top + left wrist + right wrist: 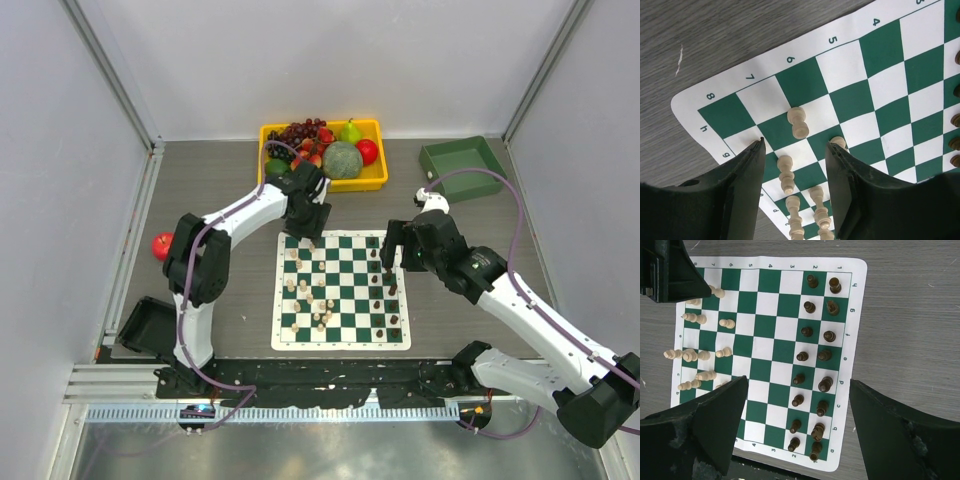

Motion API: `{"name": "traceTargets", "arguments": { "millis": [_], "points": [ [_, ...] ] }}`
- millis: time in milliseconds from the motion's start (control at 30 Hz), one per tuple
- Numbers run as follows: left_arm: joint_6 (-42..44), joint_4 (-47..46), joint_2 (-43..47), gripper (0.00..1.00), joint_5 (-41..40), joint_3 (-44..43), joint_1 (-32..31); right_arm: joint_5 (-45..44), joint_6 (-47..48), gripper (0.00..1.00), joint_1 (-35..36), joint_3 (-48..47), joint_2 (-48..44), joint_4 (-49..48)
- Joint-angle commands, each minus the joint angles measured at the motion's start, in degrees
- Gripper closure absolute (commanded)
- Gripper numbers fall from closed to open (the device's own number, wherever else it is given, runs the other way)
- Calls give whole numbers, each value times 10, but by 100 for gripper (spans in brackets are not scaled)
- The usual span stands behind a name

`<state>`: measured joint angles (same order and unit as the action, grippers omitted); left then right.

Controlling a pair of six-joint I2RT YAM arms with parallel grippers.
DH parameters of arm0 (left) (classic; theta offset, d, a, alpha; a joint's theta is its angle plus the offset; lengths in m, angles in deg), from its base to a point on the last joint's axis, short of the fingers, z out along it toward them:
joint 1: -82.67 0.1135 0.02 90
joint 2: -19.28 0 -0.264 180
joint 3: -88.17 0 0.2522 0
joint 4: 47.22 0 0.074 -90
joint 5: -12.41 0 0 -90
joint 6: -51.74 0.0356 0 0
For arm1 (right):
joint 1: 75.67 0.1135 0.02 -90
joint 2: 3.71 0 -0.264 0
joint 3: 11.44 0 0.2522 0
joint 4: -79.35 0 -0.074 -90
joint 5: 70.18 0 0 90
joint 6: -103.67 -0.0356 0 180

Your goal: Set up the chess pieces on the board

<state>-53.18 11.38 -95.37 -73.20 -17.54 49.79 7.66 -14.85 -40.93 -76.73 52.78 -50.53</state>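
Cream chess pieces (pixel 786 172) sit on the left rows of the green-and-white board (pixel 352 285); dark pieces (pixel 825 355) line its right. Over the far corner the left tool (pixel 796 143) hovers, jaws part-open, empty; the right tool (pixel 797 381) gapes wide. Best centred on one pawn (pixel 797 122), clear of neighbours.
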Motion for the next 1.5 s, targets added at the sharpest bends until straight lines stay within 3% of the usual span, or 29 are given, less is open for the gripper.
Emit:
{"name": "traceTargets", "arguments": {
  "millis": [0,700,833,1333,1467],
  "points": [
    [-13,-5,-11,44,16,-30,2,1,5,11,-4,-7,-7,-17],
    [-27,7,-45,60,18,-44,-3,2,3,12,-7,3,-5,-19],
    [-25,10,-49,67,17,-45,-3,3,4,12,-7,4,-4,-21],
    [-21,17,-51,67,19,-43,-5,8,4,12,-7,7,-2,-22],
    [-22,13,-50,72,22,-46,-5,7,4,12,-8,8,-3,-22]
  ]
}}
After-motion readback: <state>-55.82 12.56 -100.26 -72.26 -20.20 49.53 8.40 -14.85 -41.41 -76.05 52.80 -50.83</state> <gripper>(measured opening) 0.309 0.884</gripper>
